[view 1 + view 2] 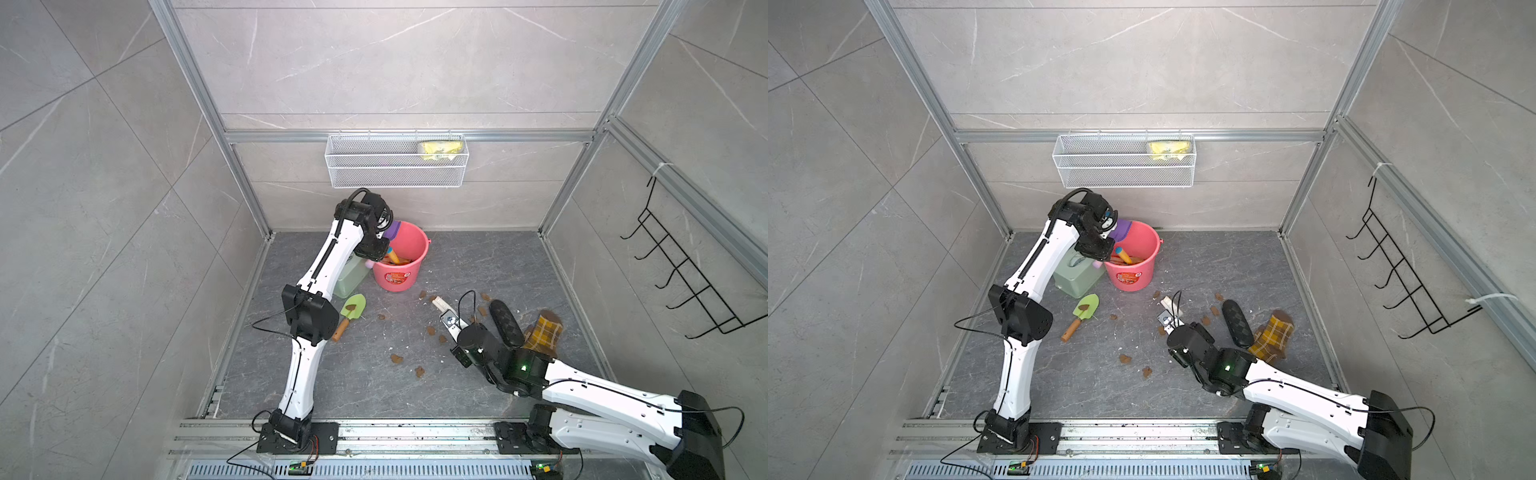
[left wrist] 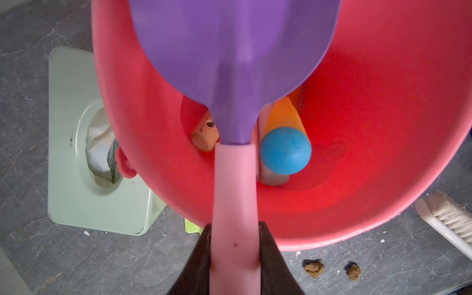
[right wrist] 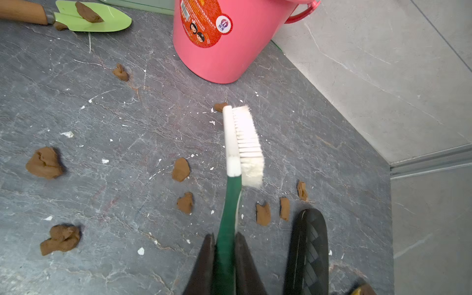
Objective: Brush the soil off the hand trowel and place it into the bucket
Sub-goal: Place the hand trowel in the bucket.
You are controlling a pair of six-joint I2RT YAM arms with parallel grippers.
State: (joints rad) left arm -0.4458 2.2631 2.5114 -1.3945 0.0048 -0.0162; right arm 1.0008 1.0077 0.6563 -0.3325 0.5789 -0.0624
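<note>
At the left of both top views, the left arm reached up toward the back wall. The left gripper (image 2: 235, 224) was clamped on the pink handle of the purple trowel (image 2: 235, 51), which it held above the bucket (image 1: 415, 253). In a top view the purple blade sat over the bucket's upper-left rim; whether it touched the rim I could not tell. The blade showed no soil in the wrist view.

A sage-green tissue box (image 1: 1077, 274) stood just beside the bucket on its left. Below it, left of centre, the green trowel (image 1: 357, 301) lay flat on the dark floor with one brown lump on its blade.

The bucket stood upright near the back wall, centre frame. Inside it were an orange handle with a blue end (image 2: 286, 150) and a tan handle end (image 2: 204, 138).

Lumps of soil (image 1: 397, 358) lay scattered across the floor from centre to right.

Right of centre, the right gripper (image 3: 225, 236) was closed on the green handle of a brush (image 3: 238, 143). Its white head pointed toward the bucket, well apart from it.

Further right lay a black case (image 1: 506, 323), then a plaid cloth item (image 1: 542, 332).
</note>
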